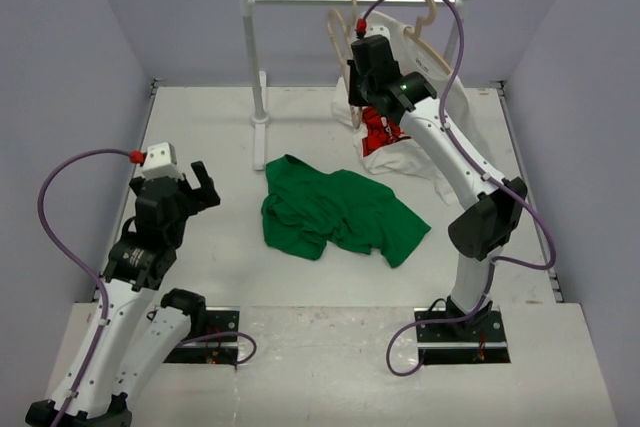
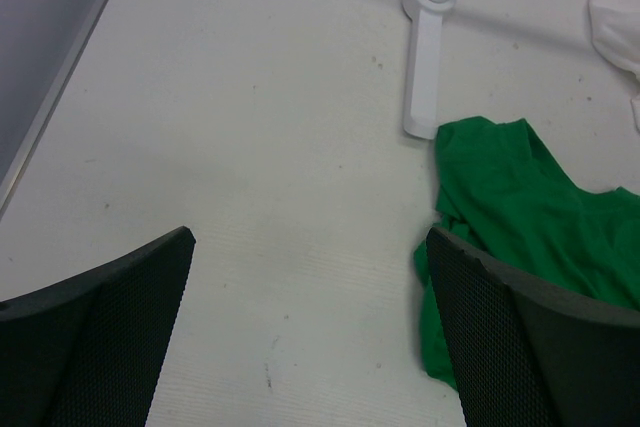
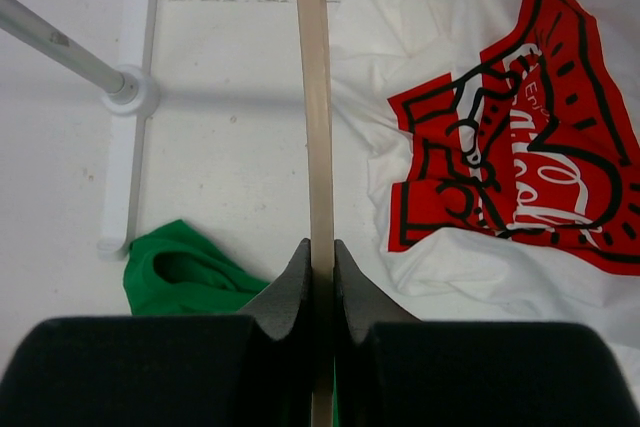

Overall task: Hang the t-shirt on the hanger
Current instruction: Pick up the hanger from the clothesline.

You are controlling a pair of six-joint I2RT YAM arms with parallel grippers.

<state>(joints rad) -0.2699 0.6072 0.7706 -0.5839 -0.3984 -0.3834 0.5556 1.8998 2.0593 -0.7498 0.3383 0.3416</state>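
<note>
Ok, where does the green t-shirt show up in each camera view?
Top external: green t-shirt crumpled at mid-table.
Left wrist: green t-shirt at the right side, running off the edge.
Right wrist: green t-shirt at lower left, only a small bunch showing.
Shared landmark: the white rack foot, ending close by the shirt in all three.

You have a pale, lightly speckled tabletop (image 1: 200, 127). The green t-shirt (image 1: 335, 212) lies crumpled near its middle, its top corner just beside the foot of the white clothes rack (image 1: 260, 142) standing on it. Farther right, the bottom of a white t-shirt (image 1: 400, 159) with red print pools on it.
</note>
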